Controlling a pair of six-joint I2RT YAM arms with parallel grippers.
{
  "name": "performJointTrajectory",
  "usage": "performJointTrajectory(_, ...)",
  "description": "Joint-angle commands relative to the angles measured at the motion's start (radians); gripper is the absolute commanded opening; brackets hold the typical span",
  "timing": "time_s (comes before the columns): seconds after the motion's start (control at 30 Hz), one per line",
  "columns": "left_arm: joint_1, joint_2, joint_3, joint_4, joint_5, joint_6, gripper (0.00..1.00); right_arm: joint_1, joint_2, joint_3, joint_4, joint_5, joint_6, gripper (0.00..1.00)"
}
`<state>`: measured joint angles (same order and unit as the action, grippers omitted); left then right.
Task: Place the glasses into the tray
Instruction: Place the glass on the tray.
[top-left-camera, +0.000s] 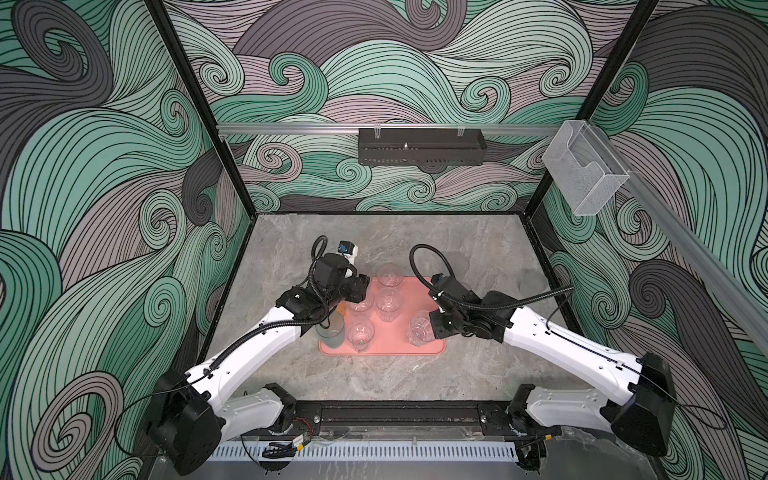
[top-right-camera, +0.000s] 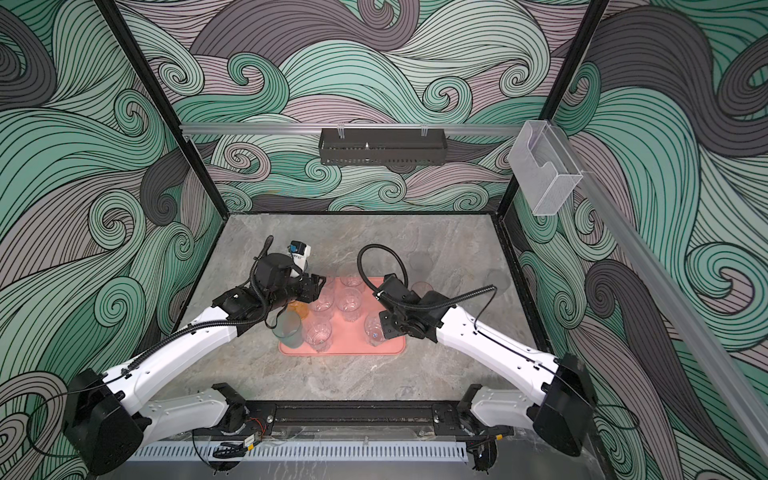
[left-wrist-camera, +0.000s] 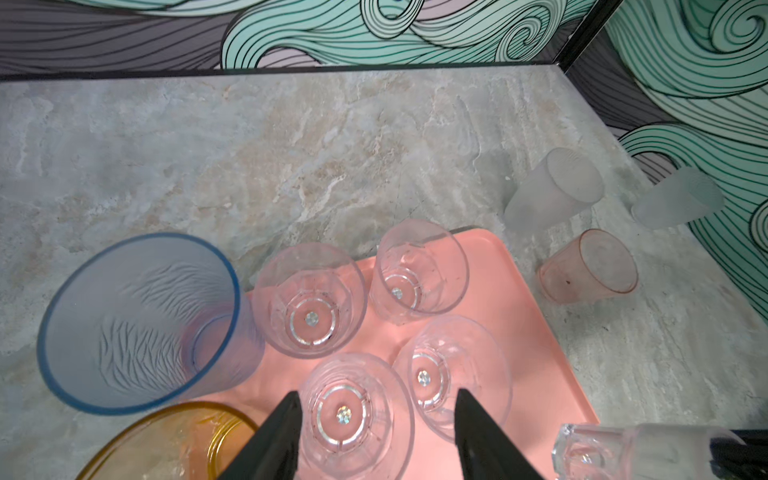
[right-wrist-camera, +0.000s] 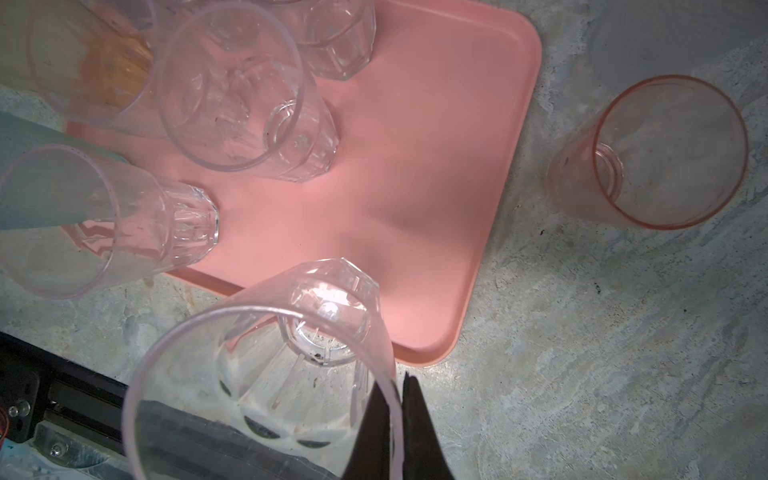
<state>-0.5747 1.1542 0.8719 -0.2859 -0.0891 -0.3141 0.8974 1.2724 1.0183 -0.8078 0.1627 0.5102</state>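
Right wrist view puts a clear faceted glass (right-wrist-camera: 266, 374) at the lower centre of the frame. Its rim wall is pinched between the clenched right fingers (right-wrist-camera: 415, 432) and its base is over the lower corner of the salmon-pink tray (right-wrist-camera: 436, 187); whether the base touches the tray cannot be told. Other clear glasses (right-wrist-camera: 232, 91) crowd the tray at the upper left. At the right a pink tumbler (right-wrist-camera: 648, 153) stands on the counter (right-wrist-camera: 582, 353), just beside the tray.

In the left wrist view the left fingers (left-wrist-camera: 278, 440) are spread either side of another clear glass (left-wrist-camera: 345, 415) on the tray, grasping nothing. A blue tumbler (left-wrist-camera: 141, 324) and an orange one (left-wrist-camera: 166, 444) sit at the left of the frame, and two frosted tumblers (left-wrist-camera: 552, 191) are on the counter at the upper right.

The step in hand looks like setting down the held glass. The next move likely calls for lowering until the base sits flat, loosening the pinch and rising clear of the rim before reaching for the pink tumbler.
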Motion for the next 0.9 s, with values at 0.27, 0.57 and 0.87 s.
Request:
performJointTrajectory(0.27,-0.001,-0.088,-0.013,-0.050,-0.165,0.004,0.62,0.128,0.205,0.091,0.139,0.078,0.030,0.00)
performJointTrajectory(0.57,0.000,-0.113,-0.054,0.012,-0.070,0.049,0.62,0.138,0.296,0.124,0.159,0.076,0.011,0.00)
performJointTrajectory(0.87,0.001,-0.108,-0.055,0.011,-0.047,0.066,0.62,0.149,0.343,0.155,0.157,0.046,0.028,0.04)
